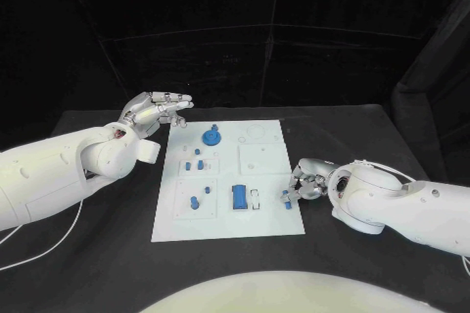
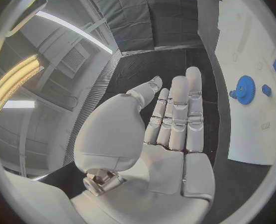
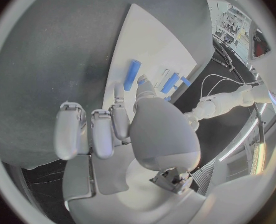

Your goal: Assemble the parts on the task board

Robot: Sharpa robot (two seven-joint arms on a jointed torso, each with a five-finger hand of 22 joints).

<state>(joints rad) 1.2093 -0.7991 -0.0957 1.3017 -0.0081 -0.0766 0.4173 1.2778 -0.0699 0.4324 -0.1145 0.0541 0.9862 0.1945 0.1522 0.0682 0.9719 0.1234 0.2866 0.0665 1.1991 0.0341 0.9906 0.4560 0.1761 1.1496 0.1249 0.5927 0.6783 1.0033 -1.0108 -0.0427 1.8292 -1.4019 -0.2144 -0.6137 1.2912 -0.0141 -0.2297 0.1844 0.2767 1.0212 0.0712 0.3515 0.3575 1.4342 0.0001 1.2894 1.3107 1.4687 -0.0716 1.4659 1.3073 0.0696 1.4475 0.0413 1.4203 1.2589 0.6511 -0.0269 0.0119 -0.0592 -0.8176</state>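
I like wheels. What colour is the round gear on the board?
Blue gear, clearest in the left wrist view.

Black table (image 1: 372,133) with a matte top; its far edge runs straight across the head view. Behind it, black cloth backdrop (image 1: 294,48) hung in panels, faint seams and folds visible, a darker drape at the right side. Left wrist view: pale ceiling (image 2: 63,45) with a long strip light (image 2: 75,31) and a glowing yellowish light panel (image 2: 13,77); ribbed grey wall section (image 2: 91,104) below. White cables (image 1: 39,248) trail over the tabletop near the left edge.
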